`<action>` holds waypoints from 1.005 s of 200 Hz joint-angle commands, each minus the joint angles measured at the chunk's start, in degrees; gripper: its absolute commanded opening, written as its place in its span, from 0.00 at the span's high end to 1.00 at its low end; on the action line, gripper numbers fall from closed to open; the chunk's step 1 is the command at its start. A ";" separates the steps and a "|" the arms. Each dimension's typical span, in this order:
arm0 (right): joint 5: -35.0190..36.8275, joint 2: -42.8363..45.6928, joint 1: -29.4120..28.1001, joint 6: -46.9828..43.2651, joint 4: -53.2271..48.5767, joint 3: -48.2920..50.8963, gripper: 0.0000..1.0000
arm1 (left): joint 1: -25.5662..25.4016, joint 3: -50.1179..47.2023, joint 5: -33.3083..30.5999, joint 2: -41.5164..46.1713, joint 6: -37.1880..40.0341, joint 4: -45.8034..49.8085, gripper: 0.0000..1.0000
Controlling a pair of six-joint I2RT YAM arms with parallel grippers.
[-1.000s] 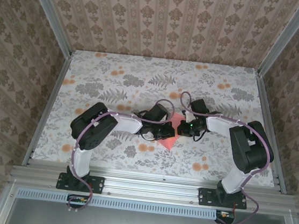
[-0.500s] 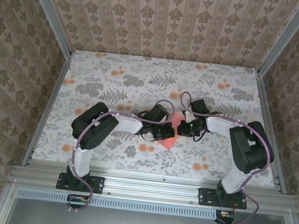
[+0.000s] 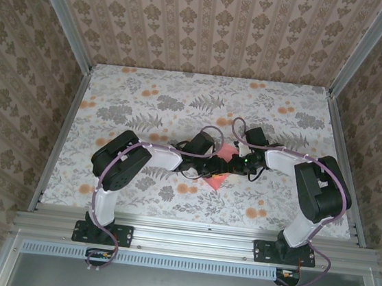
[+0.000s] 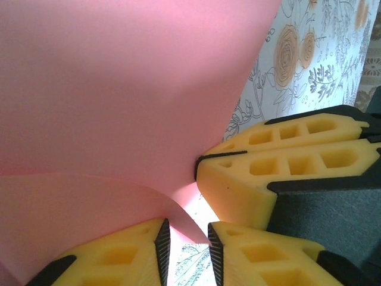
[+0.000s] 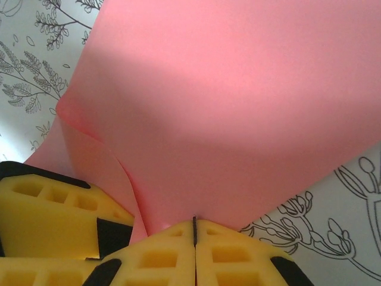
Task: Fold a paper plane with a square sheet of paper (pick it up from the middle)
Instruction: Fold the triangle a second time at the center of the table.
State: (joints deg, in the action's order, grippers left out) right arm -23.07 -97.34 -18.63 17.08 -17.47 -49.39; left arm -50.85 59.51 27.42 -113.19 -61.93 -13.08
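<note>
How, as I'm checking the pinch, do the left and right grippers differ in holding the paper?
The right gripper has fingers pressed shut on the square sheet of paper; the left gripper has fingers apart, table showing between. The right gripper bites the upper layer; the left gripper sits at the curled lower flap. Both meet at one edge.

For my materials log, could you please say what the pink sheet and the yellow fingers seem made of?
Sheet: thin matte paper; it bends in smooth curves. Fingers: matte yellow, probably soft foam or moulded plastic, with recessed cells and black backing.
</note>
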 commanded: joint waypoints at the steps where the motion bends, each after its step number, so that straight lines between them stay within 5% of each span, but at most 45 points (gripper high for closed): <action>1: -0.78 1.27 -0.22 0.02 -2.27 1.35 0.92 | 0.38 -1.51 -2.02 -2.09 0.80 -0.89 0.64; 56: -4.73 6.44 4.34 1.01 -1.31 3.48 0.92 | 0.40 -2.64 -1.89 -1.78 0.10 -3.21 0.63; 125: -16.43 11.46 6.19 8.96 7.57 9.48 0.96 | 0.51 -4.03 -2.39 -0.53 0.09 -3.60 0.79; 201: -19.40 9.33 5.87 14.51 15.45 11.97 1.00 | 0.57 -4.00 -1.84 -0.84 0.32 -3.97 0.91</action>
State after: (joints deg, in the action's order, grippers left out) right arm -39.88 -87.07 -12.47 29.10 -5.91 -37.95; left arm -50.57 56.25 25.89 -113.21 -62.13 -18.44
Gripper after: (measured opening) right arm 0.059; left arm 0.101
